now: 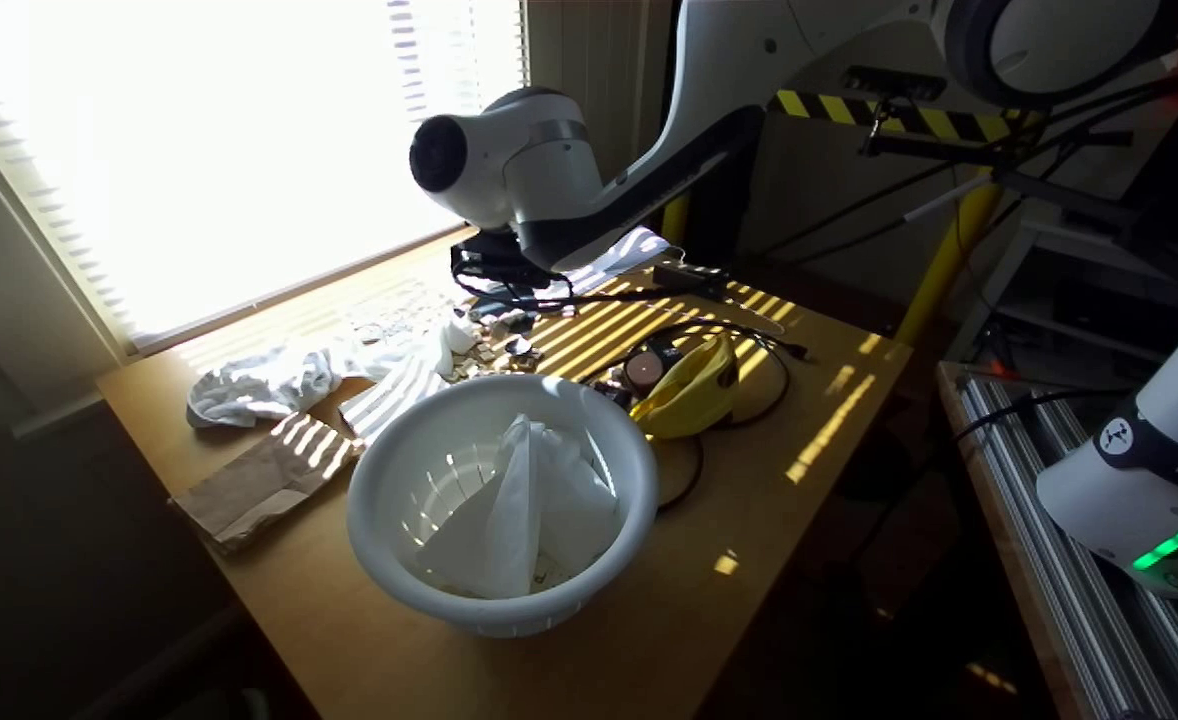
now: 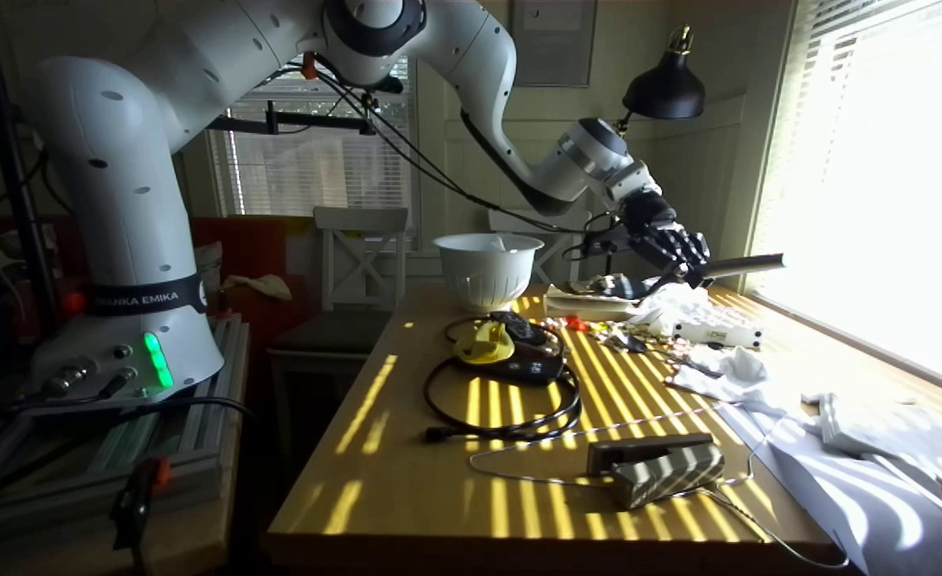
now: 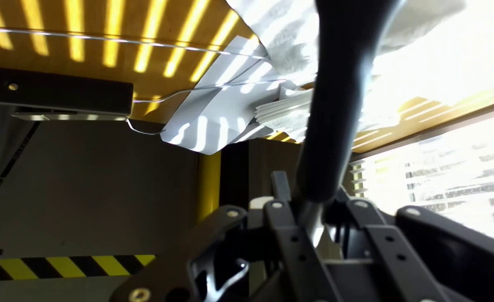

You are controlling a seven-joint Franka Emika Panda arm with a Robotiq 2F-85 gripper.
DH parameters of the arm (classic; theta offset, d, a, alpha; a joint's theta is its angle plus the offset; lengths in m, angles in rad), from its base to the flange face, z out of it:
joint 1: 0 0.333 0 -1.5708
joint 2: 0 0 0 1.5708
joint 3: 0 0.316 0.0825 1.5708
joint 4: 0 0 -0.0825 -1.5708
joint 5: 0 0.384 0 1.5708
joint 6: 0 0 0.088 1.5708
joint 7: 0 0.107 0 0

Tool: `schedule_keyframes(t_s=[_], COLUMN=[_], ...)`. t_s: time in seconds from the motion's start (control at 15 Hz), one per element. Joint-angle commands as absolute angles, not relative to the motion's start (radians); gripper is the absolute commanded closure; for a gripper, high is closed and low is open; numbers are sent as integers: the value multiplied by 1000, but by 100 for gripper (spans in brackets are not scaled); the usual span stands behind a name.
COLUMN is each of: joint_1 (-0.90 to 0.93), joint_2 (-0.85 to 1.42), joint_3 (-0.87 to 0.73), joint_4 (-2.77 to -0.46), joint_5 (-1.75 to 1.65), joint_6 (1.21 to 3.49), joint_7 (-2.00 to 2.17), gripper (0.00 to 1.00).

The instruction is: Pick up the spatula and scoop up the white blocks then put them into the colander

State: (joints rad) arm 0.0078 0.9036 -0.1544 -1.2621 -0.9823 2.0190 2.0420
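The spatula (image 3: 341, 96) is held in my gripper (image 3: 313, 195), which is shut on it. Its thick dark handle runs up through the wrist view, and in an exterior view the handle (image 2: 747, 265) sticks out toward the window, above the table. Where its blade ends I cannot make out. My gripper (image 2: 691, 268) hangs over the window side of the table. The colander (image 1: 374, 535), a large pale bowl, stands upright with a folded white sheet (image 1: 519, 510) inside. Small mixed pieces (image 1: 494, 362) lie under the gripper; I cannot tell the white blocks among them.
Beside the colander lie a yellow banana-like thing (image 1: 684, 395) and a coiled black cord (image 2: 511, 434). A brown paper bag (image 1: 259, 485) and crumpled white cloth (image 1: 259, 385) are on the table. A grey box (image 2: 667, 476) with a thin wire sits near one edge. Blinds (image 2: 879, 200) border the table.
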Motion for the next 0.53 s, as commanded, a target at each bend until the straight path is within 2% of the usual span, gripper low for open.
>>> schedule_keyframes(t_s=[0.0, 0.47], joint_1=[21, 60], joint_2=[837, 746], joint_3=[-133, -94], joint_4=[-1290, -1312], joint_5=[-953, -929], joint_6=[2057, 2082], joint_7=[1944, 1694], gripper=[94, 94])
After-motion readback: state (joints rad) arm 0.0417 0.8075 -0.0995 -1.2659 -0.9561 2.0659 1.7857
